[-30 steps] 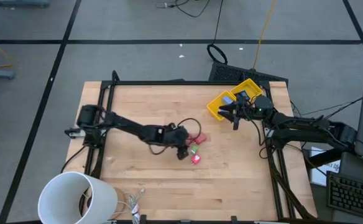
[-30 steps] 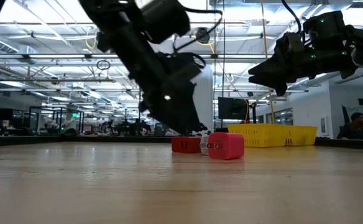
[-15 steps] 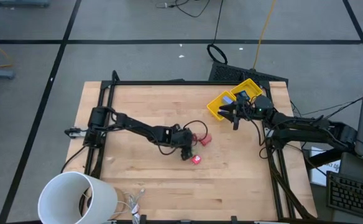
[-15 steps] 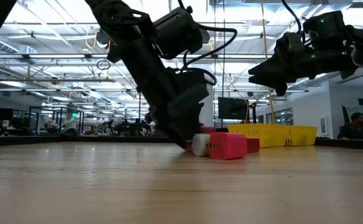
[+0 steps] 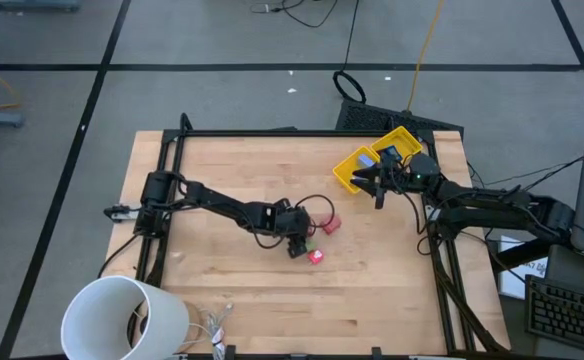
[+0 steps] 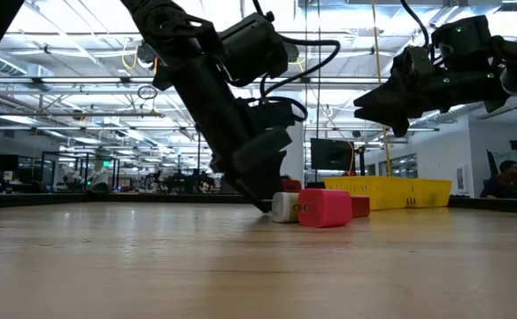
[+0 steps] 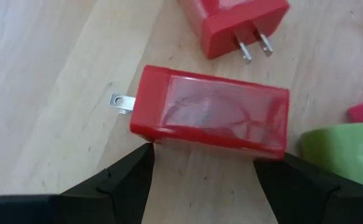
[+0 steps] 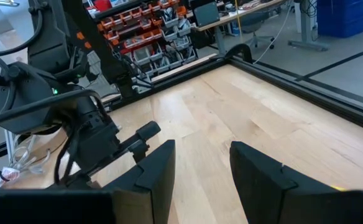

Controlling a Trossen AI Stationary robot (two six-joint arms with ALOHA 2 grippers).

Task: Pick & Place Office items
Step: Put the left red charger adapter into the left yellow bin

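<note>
We count two red plug blocks (image 7: pixel 209 116) (image 7: pixel 234 22), one green piece (image 7: pixel 346 152), one pink block (image 6: pixel 323 208) and two yellow bins (image 5: pixel 375 160).

Your table (image 5: pixel 222 280) is pale wood with fine straight grain, framed in black. Both arms are black, as are the left gripper (image 7: pixel 200 163) and right gripper (image 8: pixel 201 163). Near the table's middle you see a glossy red plug block (image 7: pixel 211 116) with a silver prong, a second red block (image 7: pixel 234 22) with two silver prongs, a lime-green piece (image 7: pixel 346 152) and a bright pink-red block (image 6: pixel 324 208). Toward the far right corner sit the two yellow bins (image 5: pixel 357 165). At the near left corner stands a white cylinder (image 5: pixel 122 318).
</note>
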